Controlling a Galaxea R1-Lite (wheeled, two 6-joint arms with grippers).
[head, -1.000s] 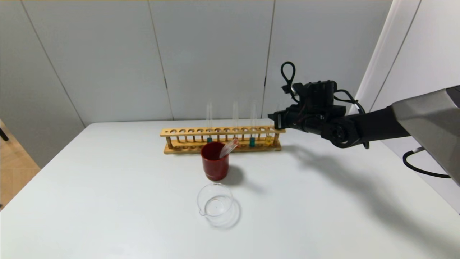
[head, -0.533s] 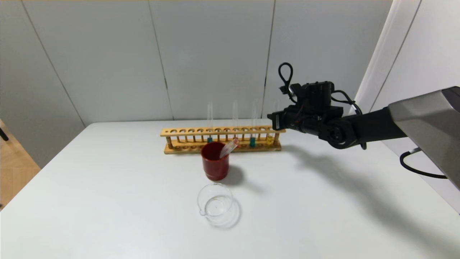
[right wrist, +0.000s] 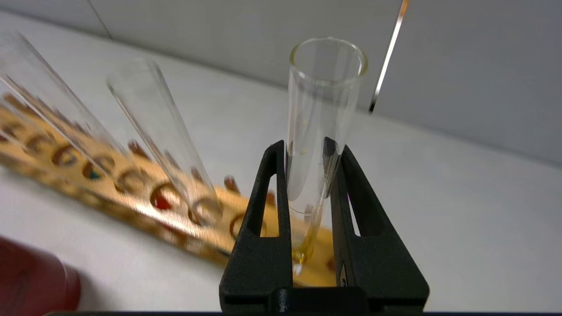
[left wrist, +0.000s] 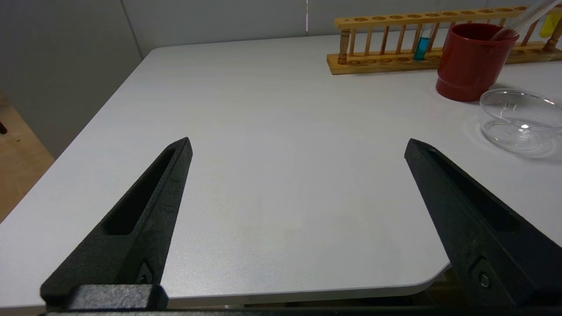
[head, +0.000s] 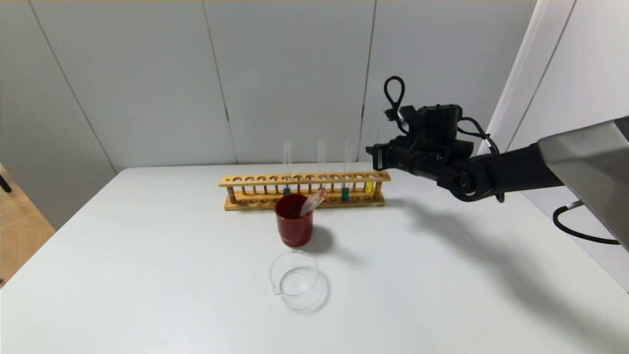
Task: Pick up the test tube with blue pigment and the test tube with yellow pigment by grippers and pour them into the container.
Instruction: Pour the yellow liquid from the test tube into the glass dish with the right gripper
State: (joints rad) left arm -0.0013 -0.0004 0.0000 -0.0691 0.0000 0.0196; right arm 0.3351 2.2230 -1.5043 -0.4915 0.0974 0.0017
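Right gripper (right wrist: 307, 147) pinches the slim clear glass tube of yellow liquid (right wrist: 318, 131) in the wooden rack (head: 302, 191) near the table's (head: 147, 255) far edge; left gripper (left wrist: 298, 147) gapes empty

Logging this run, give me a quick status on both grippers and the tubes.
Right gripper shut on yellow tube, rising from wooden rack. Left gripper open, parked. Teal-blue tube racked. Glass dish unobstructed.

Clear, glossy glass yellow tube (right wrist: 322, 101) sits between the matt, grainy black plastic fingers of the right hand (right wrist: 306, 151). Beside it stands the varnished wooden rack (head: 304, 189); below lies the smooth matt white counter (head: 147, 255).
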